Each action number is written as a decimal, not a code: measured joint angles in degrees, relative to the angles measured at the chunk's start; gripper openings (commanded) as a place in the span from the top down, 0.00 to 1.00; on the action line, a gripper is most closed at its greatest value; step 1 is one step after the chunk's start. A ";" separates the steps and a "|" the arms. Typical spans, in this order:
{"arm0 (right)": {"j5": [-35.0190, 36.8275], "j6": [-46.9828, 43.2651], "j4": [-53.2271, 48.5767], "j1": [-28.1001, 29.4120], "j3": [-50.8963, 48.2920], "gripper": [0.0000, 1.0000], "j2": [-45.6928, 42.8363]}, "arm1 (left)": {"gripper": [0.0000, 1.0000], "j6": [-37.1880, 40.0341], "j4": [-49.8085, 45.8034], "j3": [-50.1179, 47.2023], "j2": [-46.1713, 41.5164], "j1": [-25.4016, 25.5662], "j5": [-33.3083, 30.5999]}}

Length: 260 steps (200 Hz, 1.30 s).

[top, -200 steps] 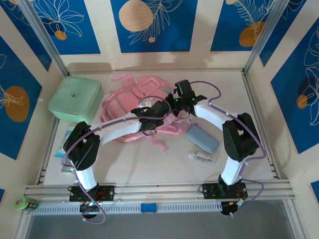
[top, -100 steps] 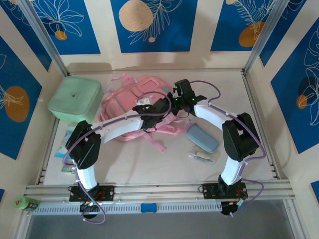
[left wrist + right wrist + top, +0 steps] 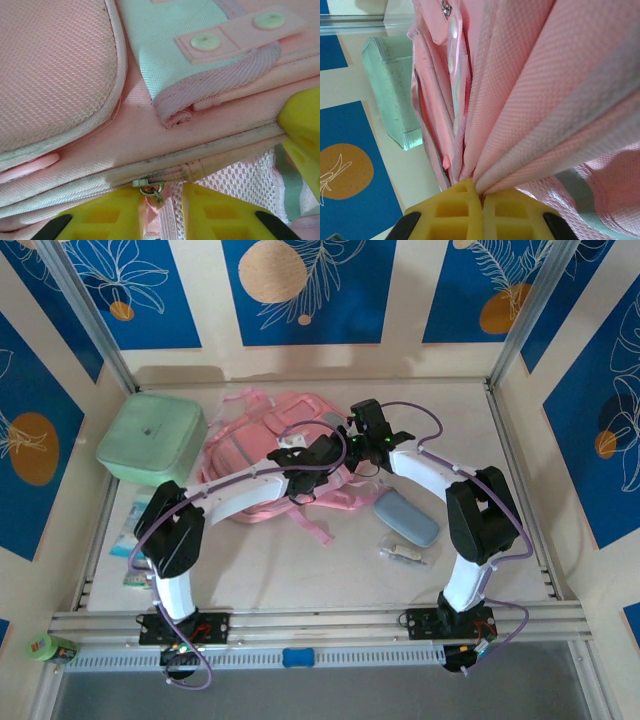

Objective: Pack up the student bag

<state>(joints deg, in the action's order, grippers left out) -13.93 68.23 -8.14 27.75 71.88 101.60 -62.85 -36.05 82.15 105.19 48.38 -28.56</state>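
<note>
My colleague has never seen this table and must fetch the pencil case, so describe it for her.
Start at the big pink student bag in the middle of the table. Just right of it, beside the right arm, lies the pencil case: a smooth grey-blue rounded oblong, unlike the square mint-green box on the far left.

The student bag [image 3: 262, 450], a large soft pink fabric backpack, lies at the middle rear of the pale worktop [image 3: 300, 570]; the mint-green square lidded box [image 3: 152, 438] sits just left of it; the small grey-blue pencil case [image 3: 406, 518] lies right of it, nearer the front; the left pincer [image 3: 164, 212] straddles the metal zip pull [image 3: 150, 189] at the bag's right side; the right pincer [image 3: 481, 200] grips bag fabric just beside.
</note>
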 measured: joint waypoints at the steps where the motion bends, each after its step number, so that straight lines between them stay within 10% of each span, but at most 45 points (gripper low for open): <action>1: 0.00 0.00 0.00 0.00 0.00 1.00 0.00 | 0.74 0.02 0.04 0.02 0.07 0.00 0.00; 115: 0.46 -0.07 0.90 0.00 -0.37 1.00 0.31 | 1.00 -0.74 -2.56 3.10 3.43 -0.76 -0.70; 260: -4.72 -3.72 -1.38 -2.69 0.24 1.00 2.08 | 1.00 11.78 -0.26 -8.98 -6.78 -4.24 11.04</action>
<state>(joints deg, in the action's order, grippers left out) -18.65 64.51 -9.52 25.06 72.12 103.68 -51.07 -36.32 73.17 98.41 44.14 -17.52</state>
